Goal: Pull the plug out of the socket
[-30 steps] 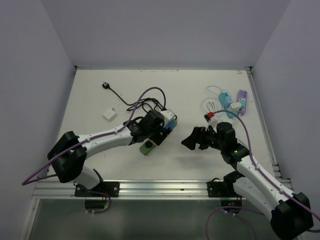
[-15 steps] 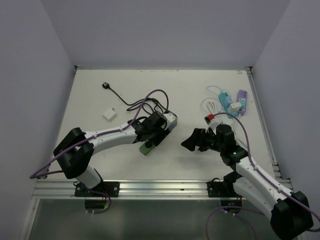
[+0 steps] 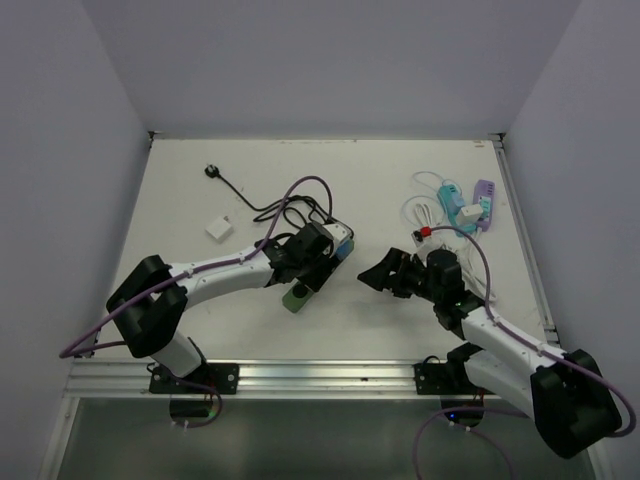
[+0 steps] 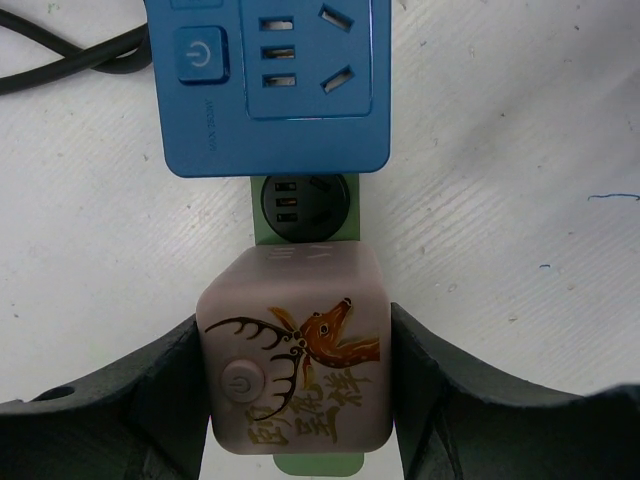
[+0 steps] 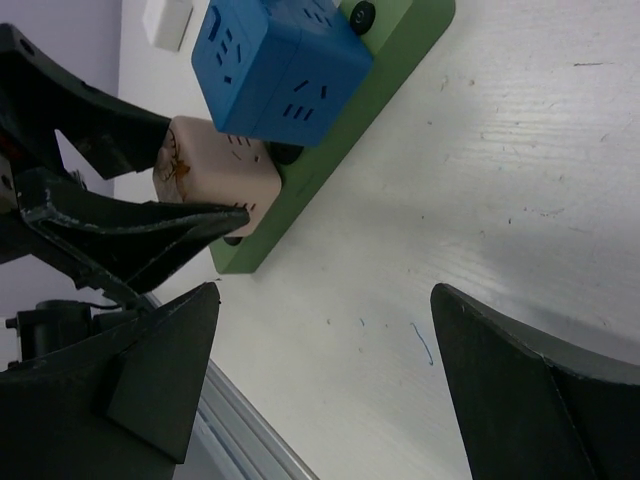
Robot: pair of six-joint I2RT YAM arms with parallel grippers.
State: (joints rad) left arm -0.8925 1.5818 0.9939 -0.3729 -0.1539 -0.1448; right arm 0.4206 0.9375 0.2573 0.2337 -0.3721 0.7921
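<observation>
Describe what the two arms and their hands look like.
Both the left arm and right arm have white link shells with black joint housings. A purple cable loops loosely along each. The left hand and right hand are matte black, with broad wedge-shaped fingers. No markings are visible.

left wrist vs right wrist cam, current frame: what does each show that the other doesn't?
Left wrist only: a black cable and the full deer print on the pink cube.
Right wrist only: a white adapter at the frame's top edge, the right gripper open over bare table, and the cubes' side faces.
Both: pink cube and blue cube seated on the green strip, with the left gripper closed around the pink cube.
</observation>
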